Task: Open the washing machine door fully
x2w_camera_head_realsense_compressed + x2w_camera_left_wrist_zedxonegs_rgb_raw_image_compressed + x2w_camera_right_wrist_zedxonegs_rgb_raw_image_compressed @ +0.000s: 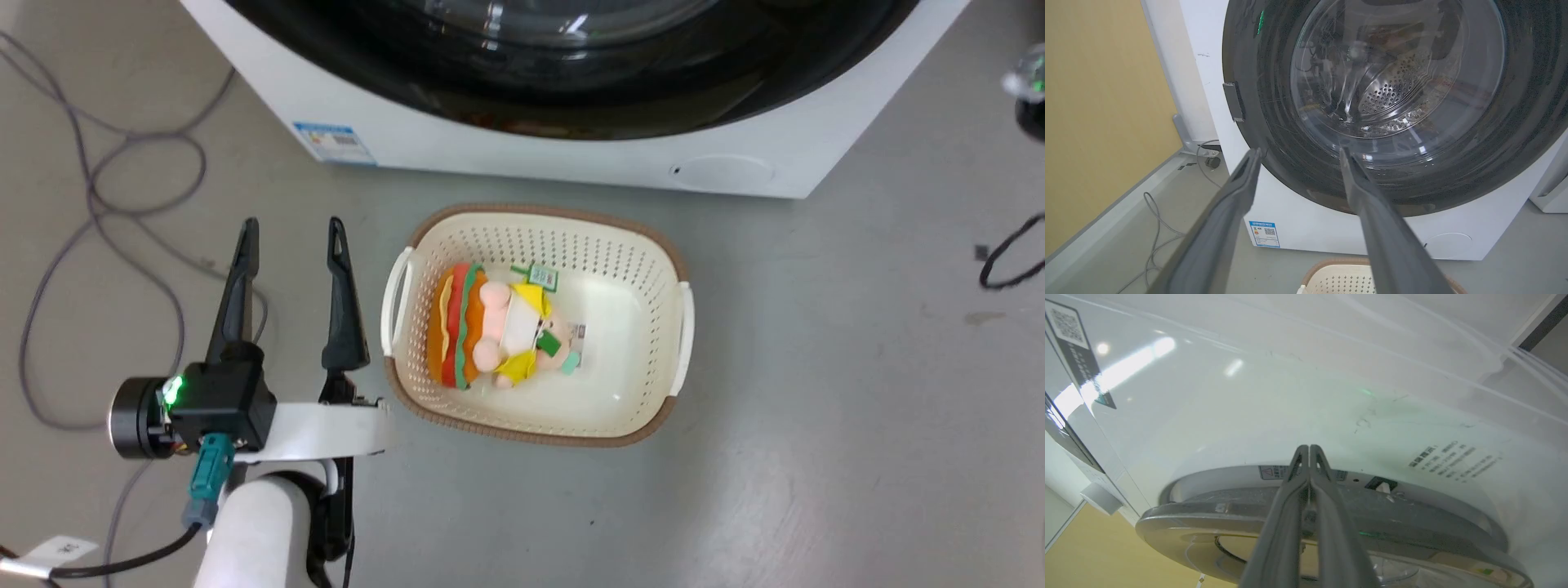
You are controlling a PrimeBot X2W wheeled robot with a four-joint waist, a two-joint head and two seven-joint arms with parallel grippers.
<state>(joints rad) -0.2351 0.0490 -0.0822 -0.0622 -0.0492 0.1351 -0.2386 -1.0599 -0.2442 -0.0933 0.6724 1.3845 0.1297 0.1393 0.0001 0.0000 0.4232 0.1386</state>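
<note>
door check: washing machine door (1274,134) is on the front of the white machine (1298,232), black rim nearly as wide as the cabinet, glass bowl in the centre. right wrist view shows a narrow gap between the door edge and the white front panel. right gripper (1309,449) has its fingers pressed together, nothing between them. the tips reach across the door edge into that gap; contact with the rim can't be told. left gripper (291,224) is spread wide and empty, left of the basket (653,245) and apart from it, pointing at the door's lower rim. basket with plush toy (490,327) sits on the floor just in front of the machine, below the door. loose cables (98,204) lie on the floor to the left. yellow wall (1106,102) stands near the machine on the robot's left.
</note>
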